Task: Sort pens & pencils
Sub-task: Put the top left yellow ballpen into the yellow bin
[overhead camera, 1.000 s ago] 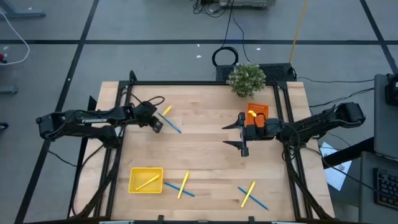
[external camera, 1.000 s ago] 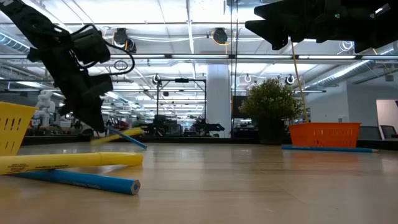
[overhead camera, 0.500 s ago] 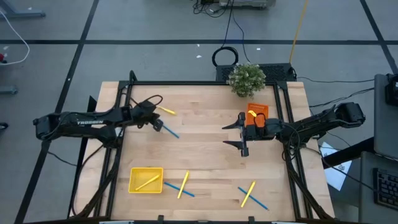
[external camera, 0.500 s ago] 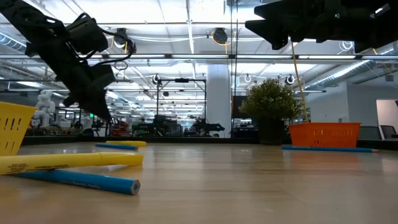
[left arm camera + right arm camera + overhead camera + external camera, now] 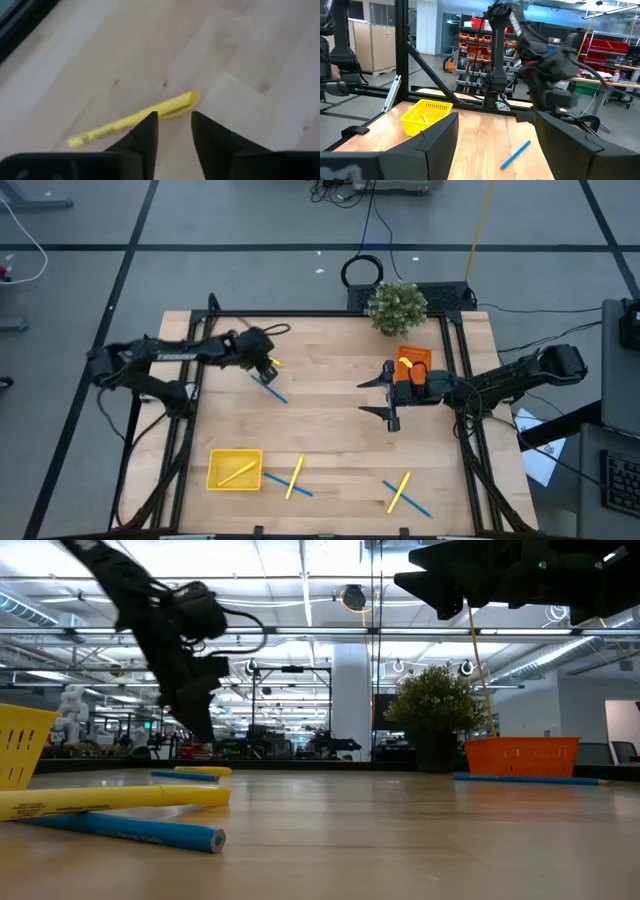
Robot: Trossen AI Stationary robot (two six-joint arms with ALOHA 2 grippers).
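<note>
Near the far-left part of the wooden surface [image 5: 330, 420], a yellow pen [image 5: 135, 120] lies flat, with a blue pen [image 5: 273, 391] just beside it on the near side. Left pincer [image 5: 172, 130] sits directly over the yellow pen; fingers parted, one on each side of the pen's end, nothing gripped. From above, the left pincer [image 5: 262, 367] shows at that same spot, arm reaching in from the left edge.

Yellow tray [image 5: 235, 469] at the near left holds one yellow pen [image 5: 236, 472]. Just right of the tray, a yellow pen [image 5: 295, 477] lies crossed over a blue one [image 5: 287, 484]. Further right along the near edge, a second crossed pair: yellow [image 5: 400, 490] over blue [image 5: 408, 498]. In the low view the nearest crossed pair shows as a yellow pen [image 5: 110, 799] lying on a blue one [image 5: 125, 830].

Orange tray [image 5: 415, 361] at the far right, beside a small potted plant [image 5: 396, 307], has something yellow [image 5: 406, 364] in it; contents otherwise hidden by the arm.

Right pincer [image 5: 388, 396] hangs above the surface just left of the orange tray, fingers spread wide, holding nothing.
</note>
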